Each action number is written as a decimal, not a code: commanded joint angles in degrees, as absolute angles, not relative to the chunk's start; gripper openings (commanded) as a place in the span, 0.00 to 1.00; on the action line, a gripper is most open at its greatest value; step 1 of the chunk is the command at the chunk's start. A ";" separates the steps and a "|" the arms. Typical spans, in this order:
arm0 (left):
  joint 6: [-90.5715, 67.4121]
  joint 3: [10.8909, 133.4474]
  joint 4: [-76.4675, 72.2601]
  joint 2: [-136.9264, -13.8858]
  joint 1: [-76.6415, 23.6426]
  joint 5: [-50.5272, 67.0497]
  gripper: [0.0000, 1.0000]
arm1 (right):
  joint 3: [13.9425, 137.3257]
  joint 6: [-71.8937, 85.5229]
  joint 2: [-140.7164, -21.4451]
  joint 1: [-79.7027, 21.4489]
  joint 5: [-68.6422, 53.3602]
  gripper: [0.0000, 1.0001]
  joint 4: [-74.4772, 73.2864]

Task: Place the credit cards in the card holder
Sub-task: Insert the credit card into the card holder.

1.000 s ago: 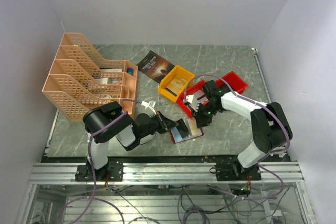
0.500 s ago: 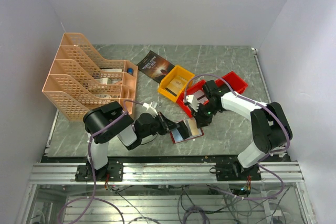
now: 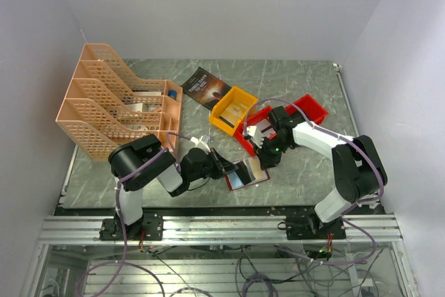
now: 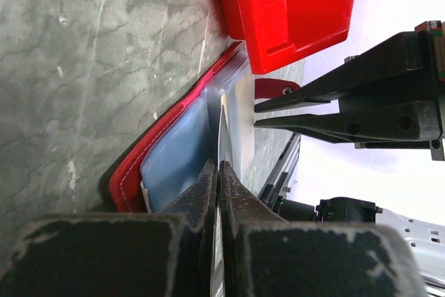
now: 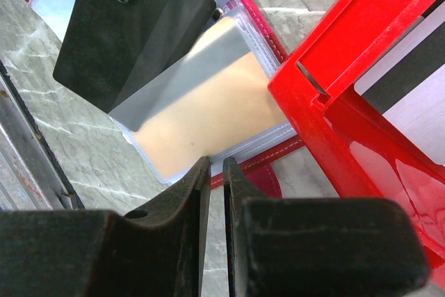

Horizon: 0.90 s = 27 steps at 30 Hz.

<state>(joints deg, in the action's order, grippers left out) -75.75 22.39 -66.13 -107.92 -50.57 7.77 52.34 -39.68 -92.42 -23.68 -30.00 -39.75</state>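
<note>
The small dark red folding card holder (image 4: 128, 175) lies open on the grey marble-pattern table (image 4: 83, 46), near its front edge, between the two arms. Its far corner is just beside the bright red plastic bin (image 5: 348, 88); I cannot tell if they touch.

The left gripper (image 4: 219, 165) has its fingers pressed together on a thin sheet seen edge-on. In the right wrist view this is a flat black card (image 5: 118, 46), held tilted over the clear pockets of the holder. A tan card (image 5: 208, 109) lies under the clear plastic next to it.

The right gripper (image 5: 215, 161) hangs over the right edge of the holder. Its fingers are almost together, with a narrow gap and nothing in it.

Compared with one second ago, the left arm's wrist has shifted a little toward the holder and the forearm sits slightly different. The holder, the black card and the right arm are at the same places.
</note>
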 commanded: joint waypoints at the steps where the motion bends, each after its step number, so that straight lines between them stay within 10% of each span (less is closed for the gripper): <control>1: -75.32 24.73 -62.94 -108.85 -50.81 8.73 0.07 | 52.21 -40.16 -93.23 -23.65 -28.21 0.13 -39.20; 27: -76.17 29.35 -63.06 -115.41 -48.79 15.71 0.07 | 52.27 -39.86 -91.90 -23.75 -28.73 0.16 -38.60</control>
